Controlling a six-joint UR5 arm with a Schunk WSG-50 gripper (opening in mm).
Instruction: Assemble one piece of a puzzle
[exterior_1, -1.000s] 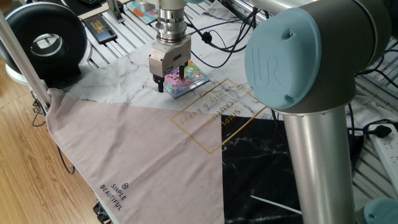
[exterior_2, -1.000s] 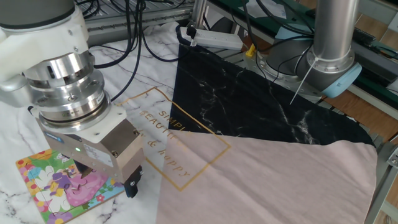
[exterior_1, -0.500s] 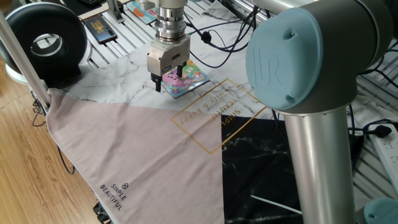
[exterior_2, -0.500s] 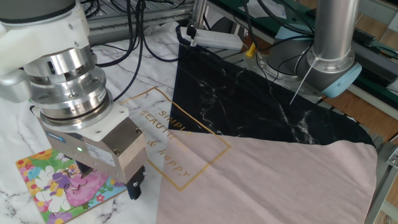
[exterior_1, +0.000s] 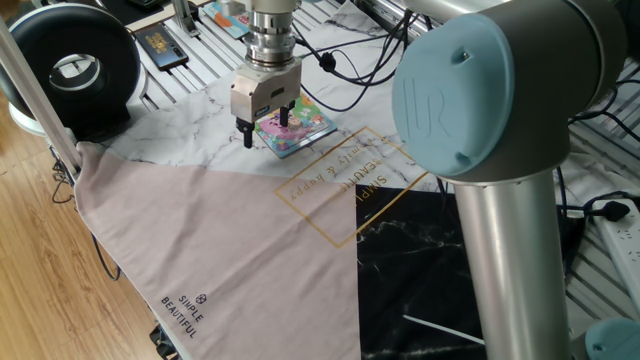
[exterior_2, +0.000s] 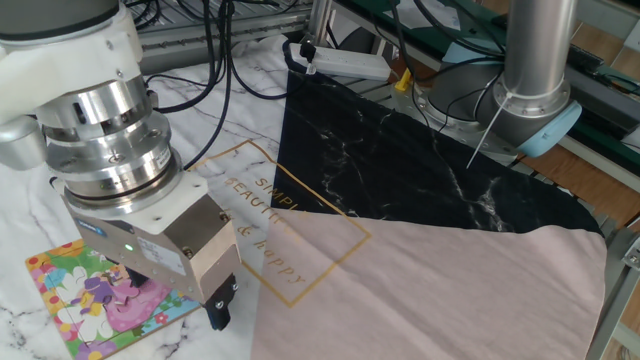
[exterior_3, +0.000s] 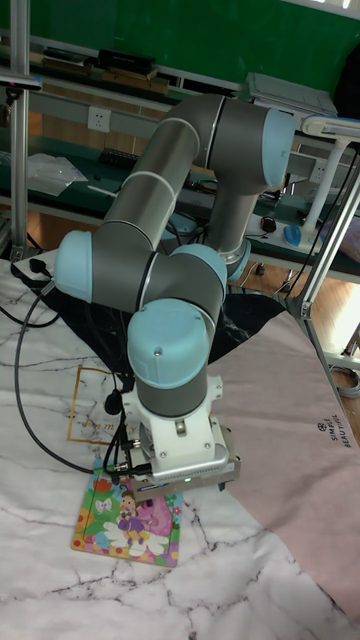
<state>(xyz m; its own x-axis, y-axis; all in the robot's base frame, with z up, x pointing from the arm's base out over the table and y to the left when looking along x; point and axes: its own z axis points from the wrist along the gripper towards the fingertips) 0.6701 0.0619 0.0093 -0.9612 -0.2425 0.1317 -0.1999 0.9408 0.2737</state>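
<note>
Marble-print table (exterior_1: 200, 115), pink cloth (exterior_1: 210, 240) draped; jaws released above the puzzle (exterior_1: 300, 125).

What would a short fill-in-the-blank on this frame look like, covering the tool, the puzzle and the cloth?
1. The tool hangs directly over the ____, a small board with a pink, yellow and green picture.
2. The puzzle lies on the ____-patterned part of the table cover.
3. The words SIMPLE BEAUTIFUL are printed on the ____ cloth.
4. The gold lettering sits inside a gold ____.

Missing words: puzzle; white marble; pink; square outline
</note>
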